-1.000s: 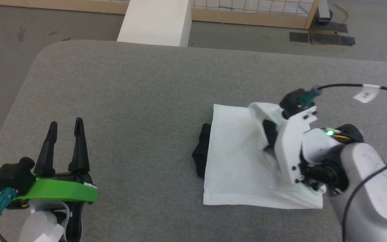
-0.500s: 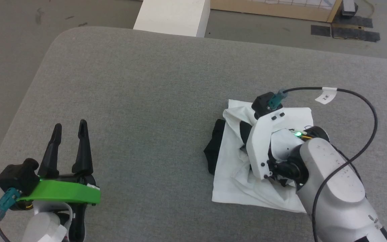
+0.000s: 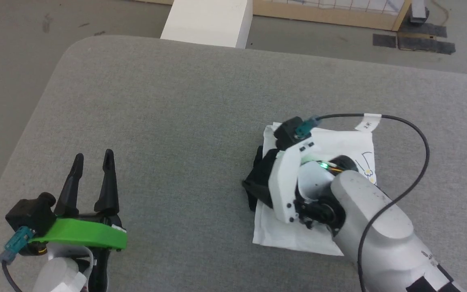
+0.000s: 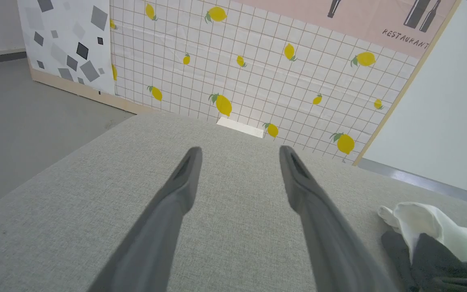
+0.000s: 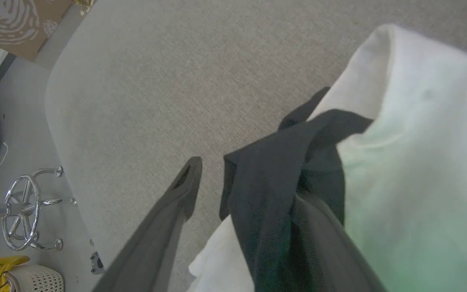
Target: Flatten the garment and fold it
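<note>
The garment (image 3: 298,237) lies folded on the right half of the grey table (image 3: 168,101), white body on top and a black sleeve (image 3: 258,180) sticking out at its left edge. My right arm's white wrist mount (image 3: 284,184) hovers low over that left edge, hiding the fingers there. In the right wrist view my right gripper (image 5: 239,166) is open; the black sleeve (image 5: 274,178) drapes over its right finger, with white cloth (image 5: 412,162) beside it. My left gripper (image 3: 94,155) rests open and empty near the table's front left, also seen as left gripper (image 4: 239,149), with the garment (image 4: 420,219) at its far right.
A white block (image 3: 209,20) stands just beyond the table's far edge, with a wood-framed lemon-print panel (image 4: 258,73) behind it. The table's rounded left corner (image 3: 71,44) drops to grey floor. A chrome chair base (image 5: 26,202) and a basket (image 5: 31,280) sit on the floor below.
My right gripper carried the garment's lifted right part leftward over the rest, leaving a narrower fold, and its jaws have opened. The head camera shifted slightly. The left arm stayed put.
</note>
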You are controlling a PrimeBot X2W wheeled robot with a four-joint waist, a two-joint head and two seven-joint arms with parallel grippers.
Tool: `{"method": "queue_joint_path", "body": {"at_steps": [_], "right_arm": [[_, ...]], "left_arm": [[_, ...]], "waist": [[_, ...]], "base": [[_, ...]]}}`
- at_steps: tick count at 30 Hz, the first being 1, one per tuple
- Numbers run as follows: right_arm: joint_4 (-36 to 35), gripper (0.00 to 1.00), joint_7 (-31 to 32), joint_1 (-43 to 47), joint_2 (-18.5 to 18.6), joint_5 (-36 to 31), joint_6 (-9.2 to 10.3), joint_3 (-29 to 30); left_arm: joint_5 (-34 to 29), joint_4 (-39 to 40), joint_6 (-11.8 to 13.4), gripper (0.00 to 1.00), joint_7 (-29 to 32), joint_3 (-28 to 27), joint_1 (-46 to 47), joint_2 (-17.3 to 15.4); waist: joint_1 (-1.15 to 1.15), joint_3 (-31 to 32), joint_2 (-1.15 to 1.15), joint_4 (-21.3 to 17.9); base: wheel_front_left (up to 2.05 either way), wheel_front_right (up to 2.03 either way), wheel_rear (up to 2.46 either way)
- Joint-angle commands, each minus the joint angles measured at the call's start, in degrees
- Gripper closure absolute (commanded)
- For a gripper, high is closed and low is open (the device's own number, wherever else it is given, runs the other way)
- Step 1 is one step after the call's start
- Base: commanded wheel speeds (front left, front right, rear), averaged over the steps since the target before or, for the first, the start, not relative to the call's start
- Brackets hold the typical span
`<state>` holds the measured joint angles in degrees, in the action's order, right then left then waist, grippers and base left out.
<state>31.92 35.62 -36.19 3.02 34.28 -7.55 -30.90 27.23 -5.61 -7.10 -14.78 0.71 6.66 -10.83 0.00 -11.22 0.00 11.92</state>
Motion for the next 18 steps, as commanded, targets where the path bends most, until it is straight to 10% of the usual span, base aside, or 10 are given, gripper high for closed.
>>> {"method": "queue_joint_path", "body": {"at_steps": [1, 10, 18], "right_arm": [[-1.37, 0.0, -1.48, -1.69, -0.12, 2.0, 0.06, -1.27], [-5.31, 0.0, -7.31, -4.46, -0.13, 2.17, 0.06, -1.78], [-14.07, 0.0, 0.2, 2.22, 1.98, -0.45, 0.06, 5.39]], "left_arm": [[-0.02, -0.34, -0.38, 0.0, -0.22, -0.06, -0.21, -0.41], [-0.64, -0.49, -0.38, 0.0, -0.22, -0.74, -2.14, -0.97], [-0.81, 0.3, -0.36, 0.0, -0.22, -1.37, -3.49, -0.73]], "waist": [[0.0, 1.23, 0.0, -1.09], [0.0, 4.86, 0.0, -5.55], [0.0, 6.01, 0.0, -8.98]], "base": [[0.0, 0.0, 0.0], [0.0, 0.0, 0.0], [0.0, 0.0, 0.0]]}}
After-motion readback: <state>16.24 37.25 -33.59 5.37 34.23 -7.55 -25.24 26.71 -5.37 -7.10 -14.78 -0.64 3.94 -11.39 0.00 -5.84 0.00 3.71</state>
